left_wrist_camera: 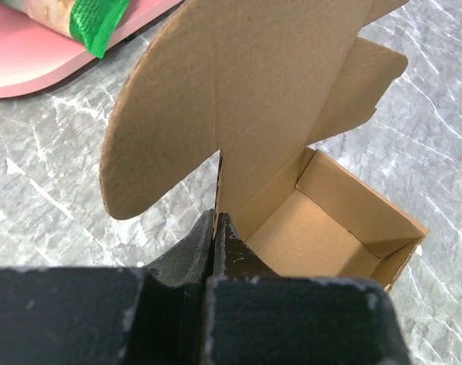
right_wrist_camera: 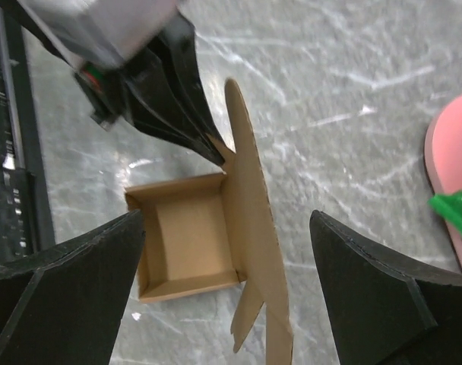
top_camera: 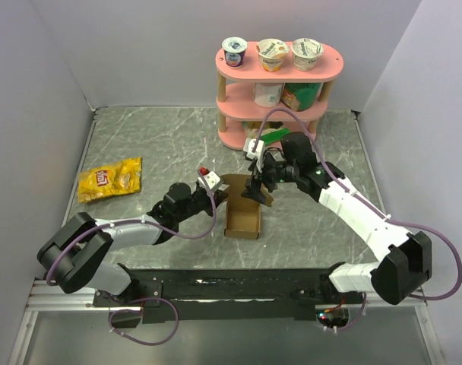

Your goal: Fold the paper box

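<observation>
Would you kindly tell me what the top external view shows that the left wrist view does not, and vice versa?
Only the top external view: the yellow snack bag, three cups atop the pink shelf, and the right gripper, jaws open, beside the paper box. Only the left wrist view: a close look at the left gripper, jaws shut on the edge of the box's wall. Both: the open-topped box, the shelf and the grey table.
</observation>
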